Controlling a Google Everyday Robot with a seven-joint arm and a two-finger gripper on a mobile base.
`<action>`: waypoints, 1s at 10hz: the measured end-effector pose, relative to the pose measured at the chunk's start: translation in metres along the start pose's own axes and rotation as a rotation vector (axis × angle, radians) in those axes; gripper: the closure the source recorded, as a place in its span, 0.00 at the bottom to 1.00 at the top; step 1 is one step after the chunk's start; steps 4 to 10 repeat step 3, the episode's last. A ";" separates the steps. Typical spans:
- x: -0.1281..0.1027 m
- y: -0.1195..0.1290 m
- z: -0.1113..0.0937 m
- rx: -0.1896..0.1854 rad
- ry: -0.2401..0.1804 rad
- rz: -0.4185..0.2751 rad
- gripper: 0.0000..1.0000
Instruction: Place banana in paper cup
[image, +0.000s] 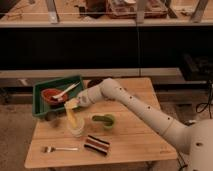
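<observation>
A wooden table (127, 142) stands before dark shelving. The white arm (145, 111) reaches left across it, and the gripper (73, 104) sits above the cup (76, 128), clenched on the top end of the banana (70, 116). The banana hangs nearly upright, its lower end down inside the cup. Just right of the cup is a green bowl (102, 121). A green tray (39, 92) at the back left holds a red bowl (51, 94) and a white spoon (65, 91). A fork (59, 148) and a striped packet (96, 144) lie along the front edge.
</observation>
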 end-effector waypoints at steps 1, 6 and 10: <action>0.001 0.001 -0.002 -0.001 0.003 0.011 0.20; 0.002 0.002 -0.005 -0.009 0.011 0.028 0.20; 0.002 0.002 -0.005 -0.009 0.011 0.028 0.20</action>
